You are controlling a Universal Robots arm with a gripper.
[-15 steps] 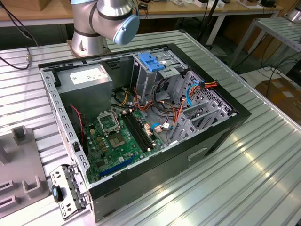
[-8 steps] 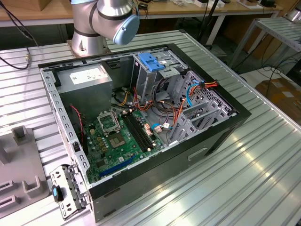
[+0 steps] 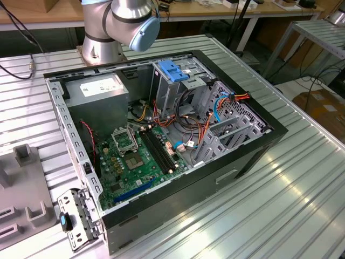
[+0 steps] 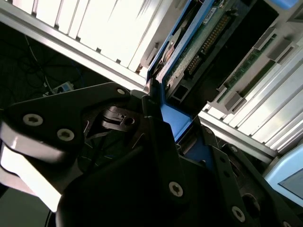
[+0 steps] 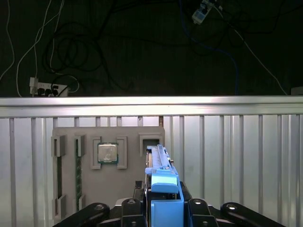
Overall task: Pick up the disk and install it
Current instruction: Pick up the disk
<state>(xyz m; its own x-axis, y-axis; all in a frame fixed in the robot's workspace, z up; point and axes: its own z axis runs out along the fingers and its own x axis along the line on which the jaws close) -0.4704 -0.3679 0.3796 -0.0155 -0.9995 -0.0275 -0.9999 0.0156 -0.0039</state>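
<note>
In the first wrist view the disk stands on edge, a thin slab with a bright blue rail and end tab, reaching toward a slot of the grey holder tray. My gripper is shut on it, with a black finger on each side of the blue tab. The second wrist view shows the disk's green circuit board and connectors and its blue rail, with the gripper clamped on the blue end. The open computer case lies on the table in the exterior view.
The grey tray holds a processor chip and memory sticks. Inside the case are the green motherboard and a grey drive cage with a light-blue latch. The arm's base stands behind the case. Cables hang beyond the table's ribbed edge.
</note>
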